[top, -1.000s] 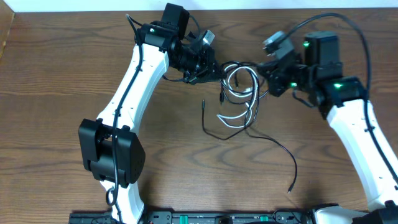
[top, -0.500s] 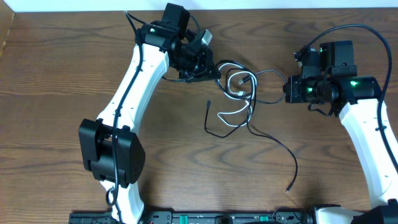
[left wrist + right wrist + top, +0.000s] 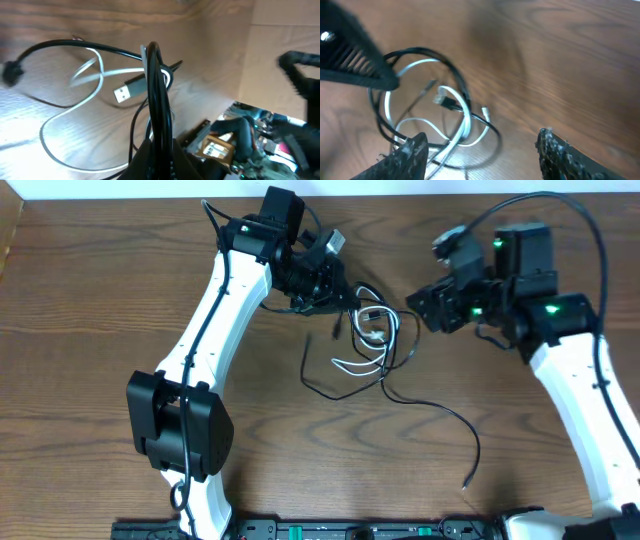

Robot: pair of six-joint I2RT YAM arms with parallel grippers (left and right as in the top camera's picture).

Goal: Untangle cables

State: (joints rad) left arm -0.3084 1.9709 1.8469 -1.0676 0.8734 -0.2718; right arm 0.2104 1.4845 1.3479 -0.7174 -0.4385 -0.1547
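The black cable (image 3: 450, 414) and the white cable (image 3: 356, 366) hang looped through each other from my left gripper, above the table between the arms. My left gripper (image 3: 338, 292) is shut on strands of the black cable (image 3: 156, 100), which rise from between its jaws. The white cable (image 3: 75, 107) curls beyond it, its flat plug (image 3: 129, 90) showing. My right gripper (image 3: 416, 308) stands open just right of the tangle, holding nothing. In the right wrist view its fingers (image 3: 413, 154) stand wide apart over the black cable (image 3: 451, 73) and the white cable (image 3: 466, 119).
The black cable's free tail runs toward the front of the table and ends in a small plug (image 3: 465, 481). The left arm's white links (image 3: 215, 320) cross the table's left half. The table's far edge (image 3: 400, 196) lies close behind both grippers.
My right gripper has opened and let go of the cable, then swung back left toward the tangle. The stretched loops have slackened and slid left. The left gripper has stayed put.
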